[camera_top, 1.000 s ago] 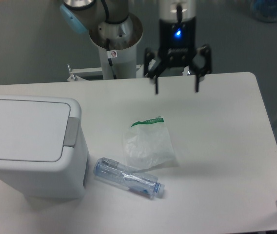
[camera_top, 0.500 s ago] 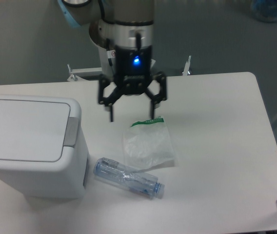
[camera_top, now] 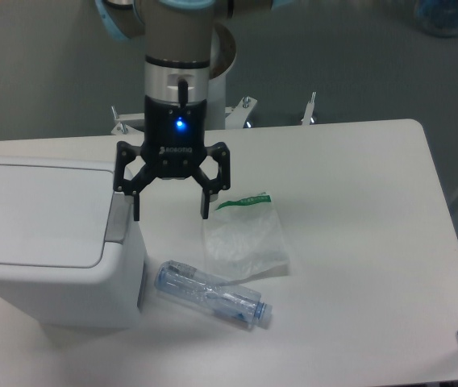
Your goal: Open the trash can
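Nearest the camera, a crushed clear plastic bottle lies on its side on the white surface, its cap end pointing toward 4 o'clock, its other end just beside the lower right corner of the trash can. The trash can stands at the left of the surface, at about 8 o'clock from the claw; its flat lid is shut and its grey push tab sits on the right rim.

Just beyond the bottle, at 5 o'clock from the claw, lies a clear plastic bag with a green strip along its top edge; its lower edge lies near the bottle.

The claw hangs pointing down with its two fingers spread apart and holding nothing. Its left-hand fingertip lies at the tab's upper right edge; whether it touches cannot be told. The other fingertip lies close to the bag's upper left corner. Nothing lies between the claw and the tab.

Farther back, the arm's grey base column rises behind the surface's far edge.
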### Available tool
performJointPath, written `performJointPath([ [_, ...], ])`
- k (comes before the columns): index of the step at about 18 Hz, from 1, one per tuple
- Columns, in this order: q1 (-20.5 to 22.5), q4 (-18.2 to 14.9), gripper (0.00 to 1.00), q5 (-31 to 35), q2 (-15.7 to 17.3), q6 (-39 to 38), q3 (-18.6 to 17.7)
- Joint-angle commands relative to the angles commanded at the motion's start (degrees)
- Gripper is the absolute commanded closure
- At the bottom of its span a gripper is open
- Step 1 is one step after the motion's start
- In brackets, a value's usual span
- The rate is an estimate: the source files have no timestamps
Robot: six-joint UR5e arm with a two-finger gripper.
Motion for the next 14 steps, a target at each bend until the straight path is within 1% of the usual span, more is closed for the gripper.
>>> performJointPath([
  [5,-0.9,0.1,0.00,0.0,-0.5,0.0,-0.2],
  [14,-1.0,0.2,0.00,0.0,-0.7,0.3,-0.6],
])
